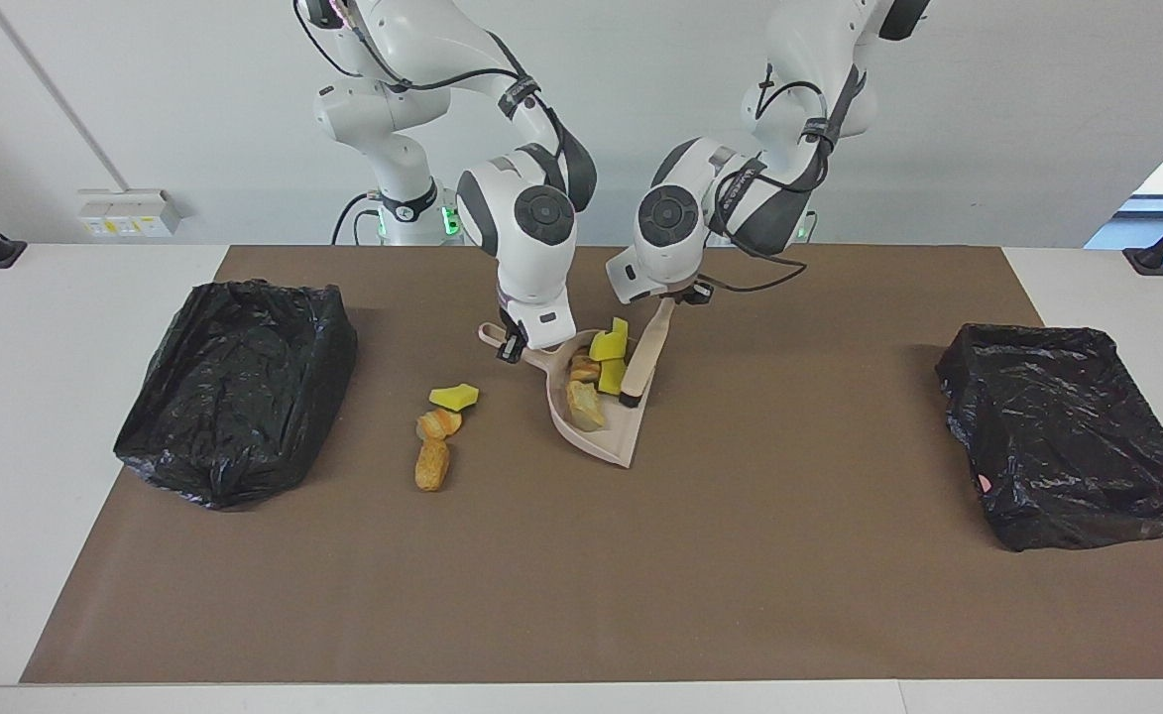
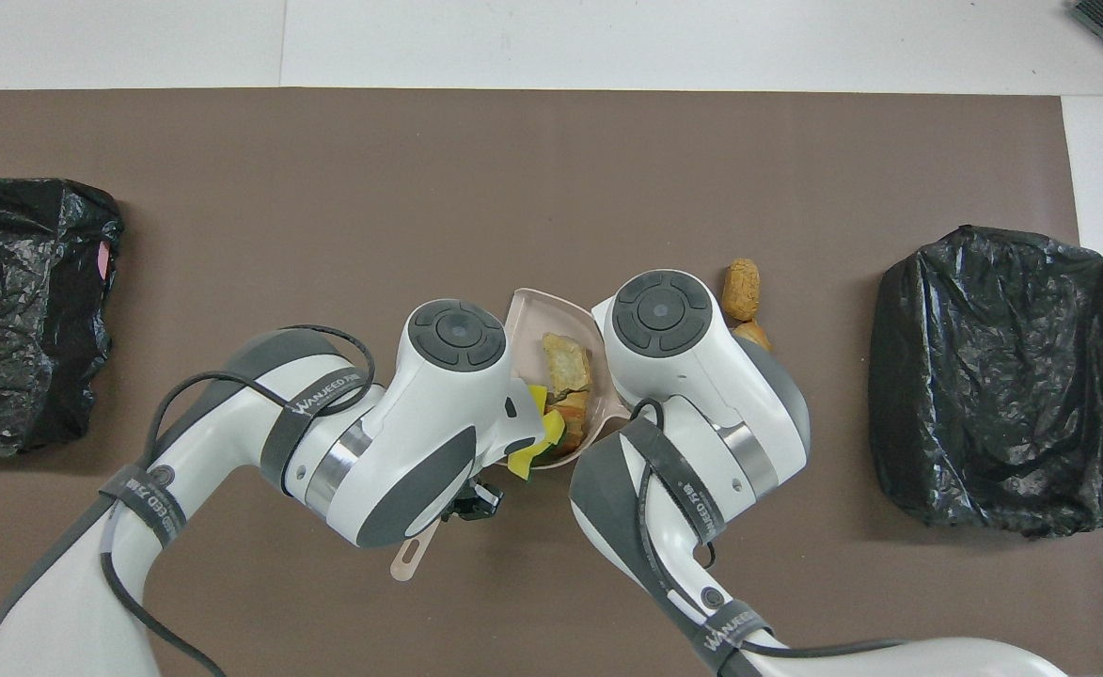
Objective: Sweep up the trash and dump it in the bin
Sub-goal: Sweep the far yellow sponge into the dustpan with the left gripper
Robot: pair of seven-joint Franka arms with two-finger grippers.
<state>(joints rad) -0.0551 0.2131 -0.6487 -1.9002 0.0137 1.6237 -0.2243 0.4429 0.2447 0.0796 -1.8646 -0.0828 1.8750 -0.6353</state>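
The beige dustpan [image 1: 609, 448] [image 2: 526, 310] lies on the brown mat, mouth turned away from the robots. My right gripper [image 1: 513, 345] is shut on its handle. My left gripper [image 1: 684, 295] [image 2: 476, 498] is shut on the beige brush [image 1: 644, 357], whose dark bristles stand inside the pan. Several pieces of trash [image 1: 586, 405] [image 2: 565, 362] are piled against the pan's back wall, one yellow chunk [image 1: 609, 344] riding up on it. Three loose pieces lie beside the pan toward the right arm's end: a yellow sponge [image 1: 454, 397] and two pastry lumps [image 1: 432, 464] [image 2: 741, 289].
A black-bagged bin [image 1: 234, 392] [image 2: 998, 376] stands at the right arm's end of the mat. Another black-bagged bin [image 1: 1067, 431] [image 2: 24, 310] stands at the left arm's end. The brush handle's tip [image 2: 407, 560] pokes out under my left hand.
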